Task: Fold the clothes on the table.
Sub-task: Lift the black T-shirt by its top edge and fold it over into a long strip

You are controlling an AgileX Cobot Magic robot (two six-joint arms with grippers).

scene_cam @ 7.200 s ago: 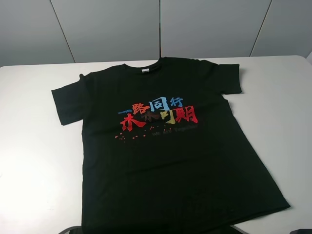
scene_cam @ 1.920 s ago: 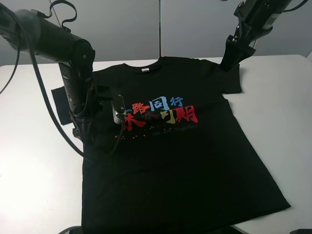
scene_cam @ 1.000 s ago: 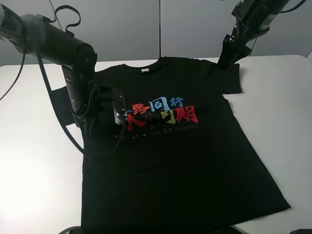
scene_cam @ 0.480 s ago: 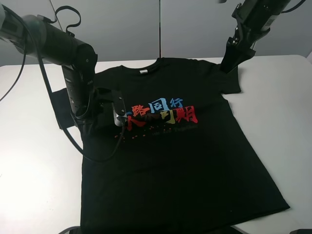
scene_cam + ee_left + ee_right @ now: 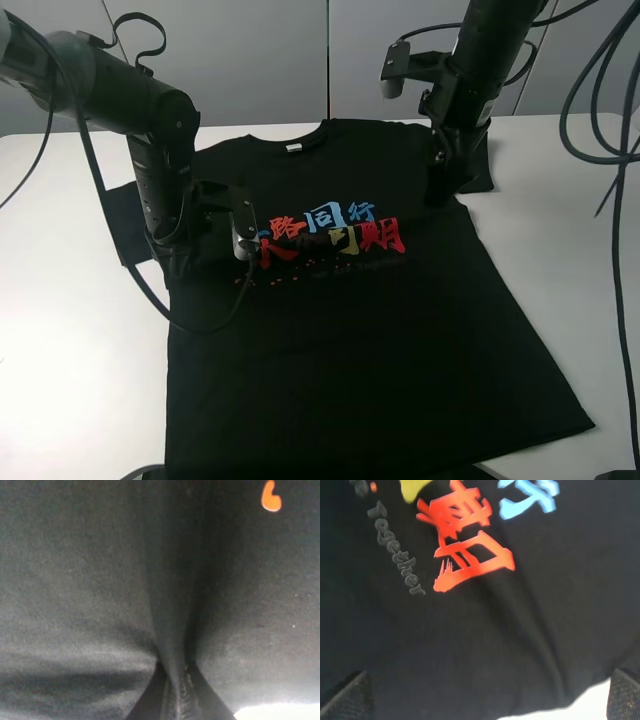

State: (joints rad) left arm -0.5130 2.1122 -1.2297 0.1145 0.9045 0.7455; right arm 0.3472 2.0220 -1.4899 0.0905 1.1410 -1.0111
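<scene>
The black T-shirt (image 5: 350, 330) with red, blue and yellow characters lies flat on the white table (image 5: 60, 350). My left gripper (image 5: 180, 268) presses down at the shirt's left side below the sleeve. In the left wrist view a ridge of black fabric (image 5: 172, 630) runs pinched into the left gripper (image 5: 175, 705), which is shut on it. My right gripper (image 5: 437, 195) hangs over the shirt's right side beside the right sleeve. In the right wrist view its fingers (image 5: 345, 695) stand wide apart above the shirt (image 5: 470, 640), near the red character (image 5: 465, 555), holding nothing.
Grey wall panels (image 5: 260, 50) stand behind the table. Black cables (image 5: 610, 120) hang at the right and loop around the left arm (image 5: 110, 90). Bare white tabletop shows on both sides of the shirt, as in the right wrist view (image 5: 560, 714).
The right arm has swung from above the shirt's right sleeve inward and down over the shirt's right side. The left gripper stayed shut on the fabric.
</scene>
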